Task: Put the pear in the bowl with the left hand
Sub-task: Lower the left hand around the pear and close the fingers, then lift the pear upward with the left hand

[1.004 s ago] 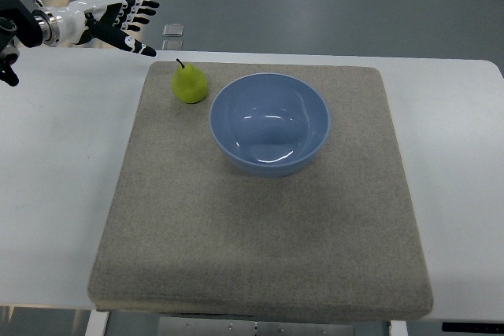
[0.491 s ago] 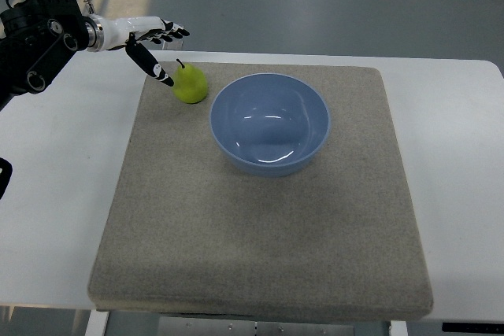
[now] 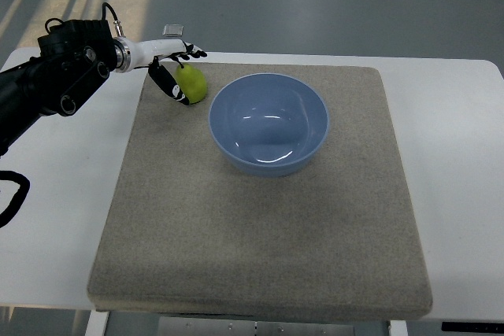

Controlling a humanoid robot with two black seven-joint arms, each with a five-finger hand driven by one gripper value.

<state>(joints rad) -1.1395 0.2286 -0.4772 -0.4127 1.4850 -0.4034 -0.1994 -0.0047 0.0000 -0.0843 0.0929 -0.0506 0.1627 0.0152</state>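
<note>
Now the robot's left hand has reached the pear, its black-tipped fingers spread around the green fruit's left and far sides. Half a second earlier the same hand hung a little to the left, its thumb only just beside the fruit; a full second ago it was well apart, out over the bare white desk. The fingers look parted and cupped about the pear rather than clenched; whether they actually press on it cannot be told from this steep view. The dark forearm has come further into view from the left edge, filling more of the upper left corner than before. The pear itself has not moved: it sits upright at the far left corner of the grey mat, just beside the blue bowl but not touching it. The bowl stays where it was, near the middle of the mat's far half, with nothing inside it. A small clear object lies on the floor beyond the desk.
</note>
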